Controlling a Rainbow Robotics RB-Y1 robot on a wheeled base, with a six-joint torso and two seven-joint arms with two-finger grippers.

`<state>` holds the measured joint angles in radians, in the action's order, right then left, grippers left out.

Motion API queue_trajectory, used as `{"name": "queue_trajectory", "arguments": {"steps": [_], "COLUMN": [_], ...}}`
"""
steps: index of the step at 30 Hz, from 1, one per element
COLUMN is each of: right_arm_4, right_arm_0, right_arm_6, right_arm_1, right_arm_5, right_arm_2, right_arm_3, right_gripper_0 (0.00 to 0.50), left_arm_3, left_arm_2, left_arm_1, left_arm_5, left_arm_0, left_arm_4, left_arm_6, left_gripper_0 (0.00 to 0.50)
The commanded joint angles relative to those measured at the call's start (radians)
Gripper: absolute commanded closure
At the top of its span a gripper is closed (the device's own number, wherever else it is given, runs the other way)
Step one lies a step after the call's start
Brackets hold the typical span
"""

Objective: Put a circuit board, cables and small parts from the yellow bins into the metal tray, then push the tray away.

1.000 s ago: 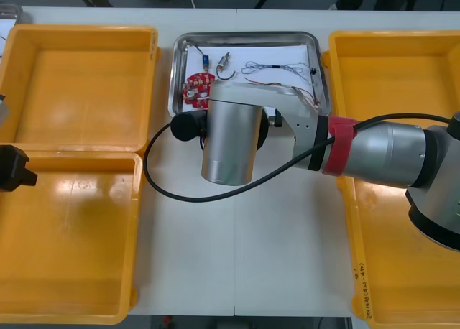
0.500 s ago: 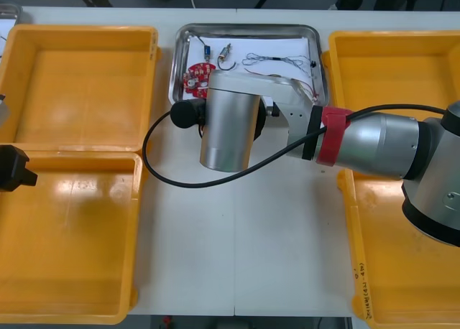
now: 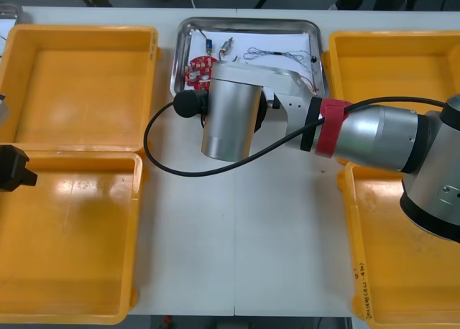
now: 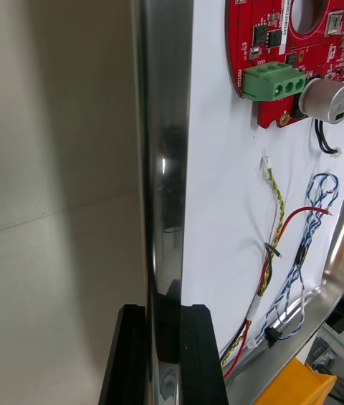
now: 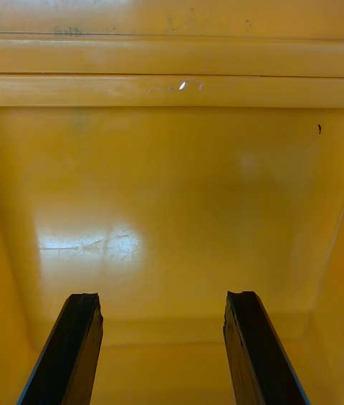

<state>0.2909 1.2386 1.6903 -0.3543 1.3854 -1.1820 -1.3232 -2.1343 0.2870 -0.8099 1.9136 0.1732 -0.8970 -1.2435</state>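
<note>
My right gripper (image 4: 166, 358) is shut on the near rim of the metal tray (image 4: 168, 161), one finger on each side of the rim. In the tray, on its white inside, lie a round red circuit board (image 4: 279, 25), a red and yellow cable (image 4: 276, 233), a twisted blue and white cable (image 4: 315, 197) and a small metal part (image 4: 322, 100). From the front, the tray (image 3: 317, 43) sits at the far middle of the table, the board (image 3: 195, 70) and cables (image 3: 277, 54) inside it; my right wrist (image 3: 230, 121) covers its near edge. My left gripper (image 5: 163, 348) hangs open over a bare yellow bin floor.
Two yellow bins (image 3: 79, 85) stand at the left and two (image 3: 392, 63) at the right, flanking the tray. My left arm (image 3: 14, 167) is parked at the left edge over the near left bin (image 3: 68, 243). A black hose (image 3: 154, 164) loops from the right wrist.
The right arm has pushed the tray away toward the far edge of the table, the board and cables riding along. The left arm has not moved.
</note>
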Motion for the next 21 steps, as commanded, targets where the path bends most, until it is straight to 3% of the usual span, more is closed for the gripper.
{"name": "queue_trajectory", "arguments": {"steps": [1, 14, 15, 18, 19, 20, 21], "right_arm_4": [0.007, 0.004, 0.001, -0.003, -0.003, -0.003, -0.003], "right_arm_0": [0.064, 0.076, 0.076, 0.078, 0.078, 0.078, 0.076], "right_arm_6": [0.035, 0.048, 0.048, 0.048, 0.048, 0.048, 0.048], "right_arm_1": [0.023, 0.046, 0.047, 0.051, 0.052, 0.054, 0.054], "right_arm_5": [-0.028, -0.062, -0.062, -0.062, -0.062, -0.062, -0.062], "right_arm_2": [0.008, 0.01, 0.008, 0.008, 0.008, 0.01, 0.008], "right_arm_3": [0.01, 0.067, 0.068, 0.068, 0.068, 0.067, 0.068], "right_gripper_0": [0.5, 0.5, 0.47, 0.315, 0.216, 0.079, 0.03], "left_arm_3": [-0.019, -0.019, -0.019, -0.019, -0.019, -0.019, -0.019], "left_arm_2": [0.031, 0.031, 0.031, 0.031, 0.031, 0.031, 0.031], "left_arm_1": [-0.038, -0.038, -0.038, -0.038, -0.038, -0.038, -0.038], "left_arm_5": [0.006, 0.006, 0.006, 0.006, 0.006, 0.006, 0.006], "left_arm_0": [-0.014, -0.014, -0.014, -0.014, -0.014, -0.014, -0.014], "left_arm_4": [-0.008, -0.008, -0.008, -0.008, -0.008, -0.008, -0.008], "left_arm_6": [-0.022, -0.022, -0.022, -0.022, -0.022, -0.022, -0.022], "left_gripper_0": [0.0, 0.0, 0.0, 0.0, 0.0, 0.0, 0.0]}}
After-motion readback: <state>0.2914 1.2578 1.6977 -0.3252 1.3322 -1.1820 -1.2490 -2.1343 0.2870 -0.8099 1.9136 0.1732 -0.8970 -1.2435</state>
